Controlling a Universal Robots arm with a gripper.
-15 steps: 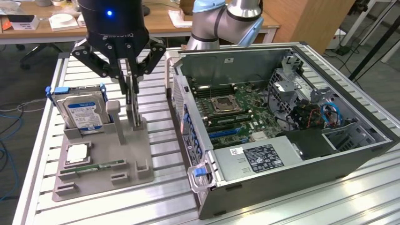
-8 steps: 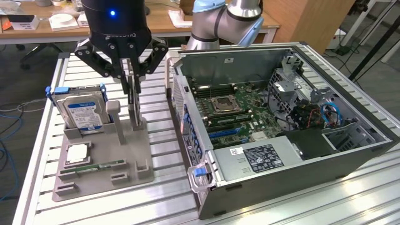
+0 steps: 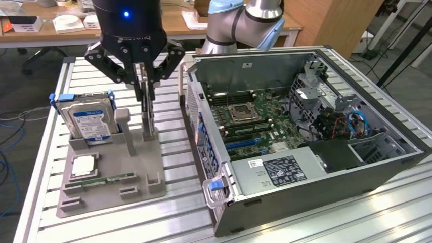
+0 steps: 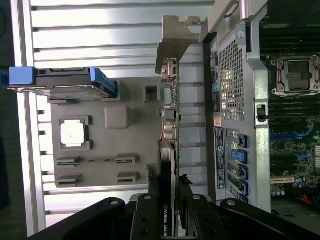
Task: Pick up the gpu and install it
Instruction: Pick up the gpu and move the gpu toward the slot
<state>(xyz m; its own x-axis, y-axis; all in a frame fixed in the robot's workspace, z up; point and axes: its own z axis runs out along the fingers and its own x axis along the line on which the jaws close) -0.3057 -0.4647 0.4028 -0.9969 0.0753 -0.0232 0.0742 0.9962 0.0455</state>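
The pick-up step is in hand: the fingers [image 3: 141,85] pinch the top edge of the gpu [image 3: 146,119], which stands upright on edge at a slot of the grey parts stand [image 3: 108,200] on the desk [image 3: 177,215], just beside the open computer case [image 3: 304,202]. I cannot tell whether its lower edge is clear of the slot. In the wrist view the card runs edge-on between the fingers, its metal bracket [image 4: 175,42] at the far end. I judge the next move calls for a straight, untilted lift, so the thin board does not bind.
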